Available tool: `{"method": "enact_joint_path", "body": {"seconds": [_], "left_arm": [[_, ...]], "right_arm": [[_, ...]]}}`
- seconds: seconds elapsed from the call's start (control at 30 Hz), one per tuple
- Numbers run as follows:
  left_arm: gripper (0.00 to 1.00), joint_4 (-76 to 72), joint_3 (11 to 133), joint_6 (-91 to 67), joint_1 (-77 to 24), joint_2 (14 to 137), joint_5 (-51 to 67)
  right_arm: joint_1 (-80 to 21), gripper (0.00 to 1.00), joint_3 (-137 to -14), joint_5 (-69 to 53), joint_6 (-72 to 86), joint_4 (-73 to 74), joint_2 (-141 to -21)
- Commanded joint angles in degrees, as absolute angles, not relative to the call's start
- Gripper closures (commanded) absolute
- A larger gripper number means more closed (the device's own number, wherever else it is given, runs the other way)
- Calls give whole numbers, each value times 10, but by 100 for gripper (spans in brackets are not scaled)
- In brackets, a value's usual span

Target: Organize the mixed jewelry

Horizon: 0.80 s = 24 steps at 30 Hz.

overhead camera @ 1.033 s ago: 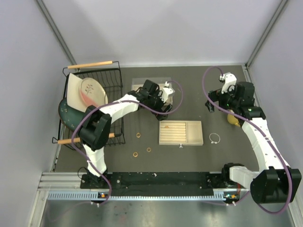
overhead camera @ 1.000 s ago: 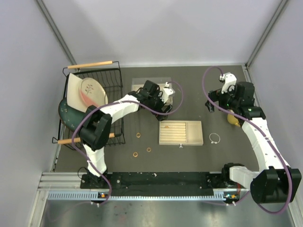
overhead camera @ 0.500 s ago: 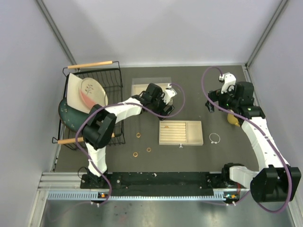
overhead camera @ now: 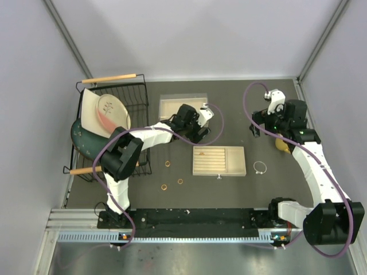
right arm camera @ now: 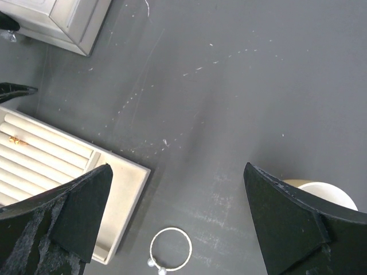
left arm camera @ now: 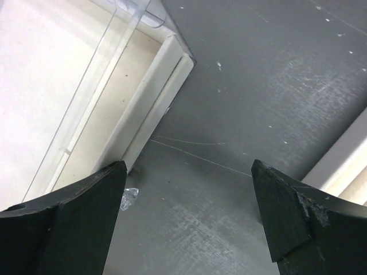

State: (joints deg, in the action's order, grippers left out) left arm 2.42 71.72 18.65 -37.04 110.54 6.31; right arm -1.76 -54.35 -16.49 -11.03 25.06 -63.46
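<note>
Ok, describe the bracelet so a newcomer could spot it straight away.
Find the beige slotted tray in the middle of the table. Right of it, apart from it, lies the silver bracelet: a thin wire hoop, far wider than the gold rings left of the tray.

My top cam looks down on whole bench (overhead camera: 241, 114) from near edge. L wrist cam close over beige box (left arm camera: 150, 94) by far edge. R wrist cam higher, shares slotted tray (right arm camera: 123, 195) & silver bracelet (right arm camera: 152, 262) w/ top.

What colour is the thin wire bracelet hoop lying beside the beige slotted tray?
The thin wire bracelet hoop is silver; the right wrist view shows it best.
</note>
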Motion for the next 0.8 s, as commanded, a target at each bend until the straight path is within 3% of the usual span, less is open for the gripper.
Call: {"method": "enact_joint_path", "body": {"seconds": [0.0,0.3,0.77], "left_arm": [[4,-18,712,202,-371,1089,26],[4,14,693,198,-377,1044,63],[4,105,700,164,-379,919,115]], "right_arm": [[-22,1,-545,-158,-127,252,-639],[-22,2,-503,-165,-239,329,-603],[-23,20,-415,-200,-431,437,-562]]}}
